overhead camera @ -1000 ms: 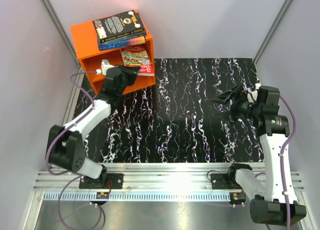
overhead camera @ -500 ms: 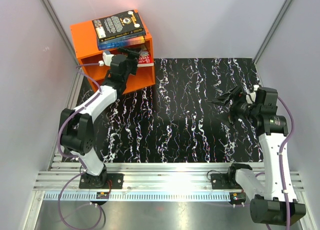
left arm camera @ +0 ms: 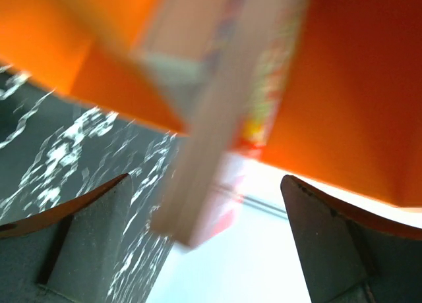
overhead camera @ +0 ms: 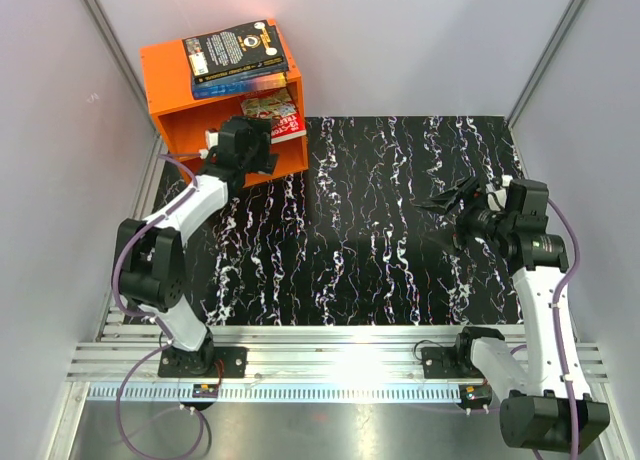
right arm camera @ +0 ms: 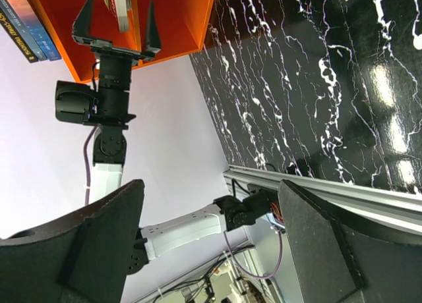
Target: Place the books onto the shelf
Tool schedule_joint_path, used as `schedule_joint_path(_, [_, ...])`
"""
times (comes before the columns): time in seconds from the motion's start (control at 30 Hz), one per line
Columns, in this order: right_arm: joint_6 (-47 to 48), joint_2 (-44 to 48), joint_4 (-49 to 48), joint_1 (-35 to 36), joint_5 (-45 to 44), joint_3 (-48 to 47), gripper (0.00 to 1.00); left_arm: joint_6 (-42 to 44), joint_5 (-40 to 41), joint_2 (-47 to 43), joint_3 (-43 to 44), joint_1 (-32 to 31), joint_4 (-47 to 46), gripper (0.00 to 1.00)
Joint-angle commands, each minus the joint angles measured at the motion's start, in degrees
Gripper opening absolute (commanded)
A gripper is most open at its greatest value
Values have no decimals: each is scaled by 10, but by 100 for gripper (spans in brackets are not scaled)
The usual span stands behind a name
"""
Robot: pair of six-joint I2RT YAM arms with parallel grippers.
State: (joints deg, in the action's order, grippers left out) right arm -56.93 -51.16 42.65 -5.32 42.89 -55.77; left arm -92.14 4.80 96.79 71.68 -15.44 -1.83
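Observation:
The orange shelf [overhead camera: 180, 90] stands at the far left corner of the mat. On its top a black book [overhead camera: 236, 46] lies on a blue book [overhead camera: 250, 82]. Inside the opening lies a red book [overhead camera: 290, 129] with a green picture on its cover, its end sticking out. My left gripper [overhead camera: 262, 138] is at that opening, open. In the left wrist view the blurred book edge [left arm camera: 217, 112] sits between the wide fingers [left arm camera: 86, 214] without touching them. The right wrist view shows the same, with the left gripper [right arm camera: 117, 33] straddling the book [right arm camera: 119, 3]. My right gripper [overhead camera: 447, 202] hovers open and empty at the right.
A black mat with white veins [overhead camera: 380, 220] covers the table. Grey walls close in the left, back and right sides. The aluminium rail [overhead camera: 330, 350] with both arm bases runs along the near edge.
The left gripper carried the book into the shelf opening, then opened and let it go. The book now rests inside. The right arm shifted only slightly.

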Motion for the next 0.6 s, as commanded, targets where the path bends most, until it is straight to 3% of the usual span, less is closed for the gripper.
schedule_joint_path(0.0, [-15, 11, -37, -2, 27, 9, 89, -45, -40, -29, 4, 6, 35, 99])
schedule_joint_path(0.2, [-11, 20, -34, -2, 31, 12, 89, -35, -78, -42, 16, 9, 71, 99])
schedule_joint_path(0.37, [-2, 32, -18, -2, 34, 15, 89, 29, -77, -100, 21, 9, 128, 95])
schedule_joint_path(0.43, [2, 36, -10, -2, 35, 17, 89, 59, -68, -125, 16, 8, 139, 80])
schedule_joint_path(0.47, [4, 40, -9, -2, 36, 18, 89, 70, -66, -147, 10, 9, 139, 62])
schedule_joint_path(0.5, [5, 41, -8, -2, 36, 22, 89, 77, -66, -157, 0, 9, 139, 28])
schedule_joint_path(0.57, [5, 47, -8, -2, 37, 26, 89, 91, -65, -172, -10, 9, 144, 5])
